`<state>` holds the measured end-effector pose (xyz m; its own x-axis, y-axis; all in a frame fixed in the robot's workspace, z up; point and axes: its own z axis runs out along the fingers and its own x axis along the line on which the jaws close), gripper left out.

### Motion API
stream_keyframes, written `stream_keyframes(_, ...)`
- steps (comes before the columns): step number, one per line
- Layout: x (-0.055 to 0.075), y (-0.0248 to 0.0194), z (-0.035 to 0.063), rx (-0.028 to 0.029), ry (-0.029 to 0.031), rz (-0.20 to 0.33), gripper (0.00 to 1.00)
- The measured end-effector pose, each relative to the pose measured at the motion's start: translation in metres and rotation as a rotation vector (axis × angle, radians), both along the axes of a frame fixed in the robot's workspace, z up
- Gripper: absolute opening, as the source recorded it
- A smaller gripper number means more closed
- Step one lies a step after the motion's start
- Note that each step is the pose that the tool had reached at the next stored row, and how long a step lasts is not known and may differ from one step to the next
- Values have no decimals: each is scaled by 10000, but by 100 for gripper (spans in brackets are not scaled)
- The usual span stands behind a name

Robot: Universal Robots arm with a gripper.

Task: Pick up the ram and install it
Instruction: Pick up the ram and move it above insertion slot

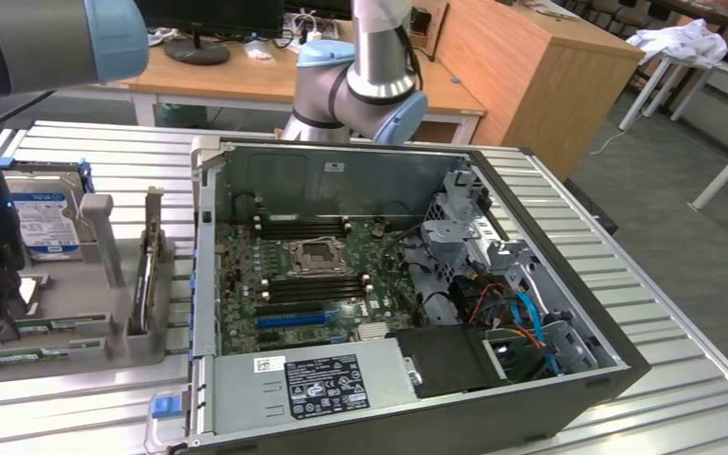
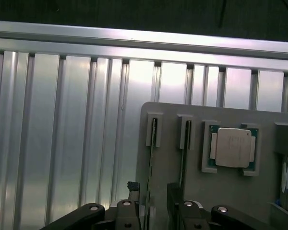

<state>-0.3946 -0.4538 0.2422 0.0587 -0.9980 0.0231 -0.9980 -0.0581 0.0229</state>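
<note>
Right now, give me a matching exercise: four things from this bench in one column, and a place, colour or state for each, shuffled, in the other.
Things:
1. hard drive
2. processor
3. motherboard
4. gripper

Descriptions:
A. inside the open computer case
B. open, nearest the ram
C. blue-and-white label
D. silver lid, flat in a recess of the grey holder

Pairs: 1-C, 2-D, 3-A, 4-B
</note>
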Motion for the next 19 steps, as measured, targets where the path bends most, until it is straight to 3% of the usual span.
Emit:
stream_keyframes(7,-1,-33,-113,-9,18,-1,36)
stream_keyframes(15,1,-128,-246,-8,35,0,36)
stream_keyframes(19,28,-129,-317,-9,56,9,36)
